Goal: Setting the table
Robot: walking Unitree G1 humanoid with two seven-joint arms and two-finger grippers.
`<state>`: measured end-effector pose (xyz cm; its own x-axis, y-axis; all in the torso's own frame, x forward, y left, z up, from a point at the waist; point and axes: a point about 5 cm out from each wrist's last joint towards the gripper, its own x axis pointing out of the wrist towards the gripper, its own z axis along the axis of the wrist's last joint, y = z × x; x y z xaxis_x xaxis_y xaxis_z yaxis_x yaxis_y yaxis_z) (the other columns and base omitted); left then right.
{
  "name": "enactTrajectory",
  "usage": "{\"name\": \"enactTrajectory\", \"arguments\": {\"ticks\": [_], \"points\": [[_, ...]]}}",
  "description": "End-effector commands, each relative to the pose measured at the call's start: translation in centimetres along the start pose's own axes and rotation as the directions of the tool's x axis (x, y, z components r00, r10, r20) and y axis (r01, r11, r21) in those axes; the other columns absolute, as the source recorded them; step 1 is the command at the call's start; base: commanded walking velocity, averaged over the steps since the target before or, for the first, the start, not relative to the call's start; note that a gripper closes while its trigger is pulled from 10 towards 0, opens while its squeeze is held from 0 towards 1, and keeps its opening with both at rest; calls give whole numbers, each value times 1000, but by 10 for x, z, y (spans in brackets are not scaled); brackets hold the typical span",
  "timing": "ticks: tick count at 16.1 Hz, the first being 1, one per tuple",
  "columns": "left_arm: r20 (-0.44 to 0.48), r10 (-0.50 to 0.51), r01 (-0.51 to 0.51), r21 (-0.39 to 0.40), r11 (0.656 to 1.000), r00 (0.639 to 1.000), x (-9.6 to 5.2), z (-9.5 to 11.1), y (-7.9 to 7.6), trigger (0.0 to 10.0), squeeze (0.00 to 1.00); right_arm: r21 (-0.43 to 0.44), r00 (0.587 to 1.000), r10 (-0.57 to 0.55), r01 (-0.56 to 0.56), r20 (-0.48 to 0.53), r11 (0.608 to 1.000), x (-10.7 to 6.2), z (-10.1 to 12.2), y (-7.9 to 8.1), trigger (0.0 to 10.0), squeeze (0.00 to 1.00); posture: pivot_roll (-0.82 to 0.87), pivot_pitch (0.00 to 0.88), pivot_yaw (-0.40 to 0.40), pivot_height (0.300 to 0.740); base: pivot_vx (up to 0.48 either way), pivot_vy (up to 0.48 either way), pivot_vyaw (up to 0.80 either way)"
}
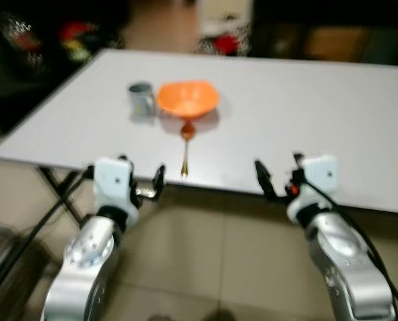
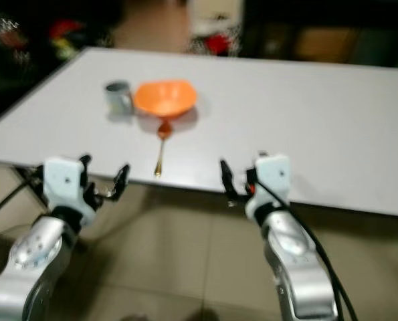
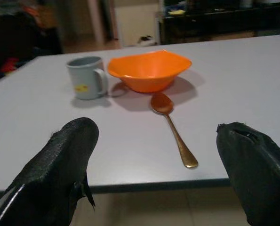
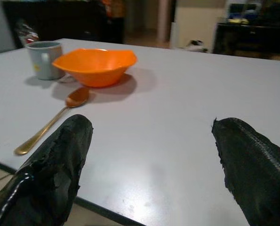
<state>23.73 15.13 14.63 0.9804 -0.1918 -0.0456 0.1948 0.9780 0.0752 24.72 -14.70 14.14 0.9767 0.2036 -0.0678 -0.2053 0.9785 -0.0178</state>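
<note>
Here both end effectors, left end effector (image 1: 142, 179) and right end effector (image 1: 279, 175), are hovering wide open and empty at the counter (image 1: 306, 114) edge; the orange bowl (image 1: 187, 99), grey mug (image 1: 141, 98) and gold spoon (image 1: 185, 148) are sitting together ahead. Reaching slowly probably suits best.

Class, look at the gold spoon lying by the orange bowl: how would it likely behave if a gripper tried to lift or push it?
The spoon looks like thin, shiny metal, so probably stiff, light and slippery. It lies flat on the table, so a push likely slides or spins it, and pinching it may be awkward.
</note>
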Motion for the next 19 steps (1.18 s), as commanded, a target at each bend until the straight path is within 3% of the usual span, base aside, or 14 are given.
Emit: {"name": "enactTrajectory", "arguments": {"ticks": [1,11,17,19], "points": [[-2,5,-5,33,999,1000,0,2,4,10000,0,19,999,48,-48,22,999,1,4,9,10000,1000,91,0,63,740,0,0,800],[-23,42,-41,45,998,999,0,1,9,10000,0,56,983,180,-182,30,982,3,5,15,10000,1000,105,0,57,740,0,0,794],[-11,36,-35,60,998,999,1,4,9,10000,0,69,984,178,-179,15,981,3,1,15,10000,1000,105,0,58,740,0,0,781],[-6,31,-31,72,997,999,3,4,10,10000,0,65,992,128,-129,22,990,2,2,9,10000,1000,94,0,70,740,0,0,778]]}}
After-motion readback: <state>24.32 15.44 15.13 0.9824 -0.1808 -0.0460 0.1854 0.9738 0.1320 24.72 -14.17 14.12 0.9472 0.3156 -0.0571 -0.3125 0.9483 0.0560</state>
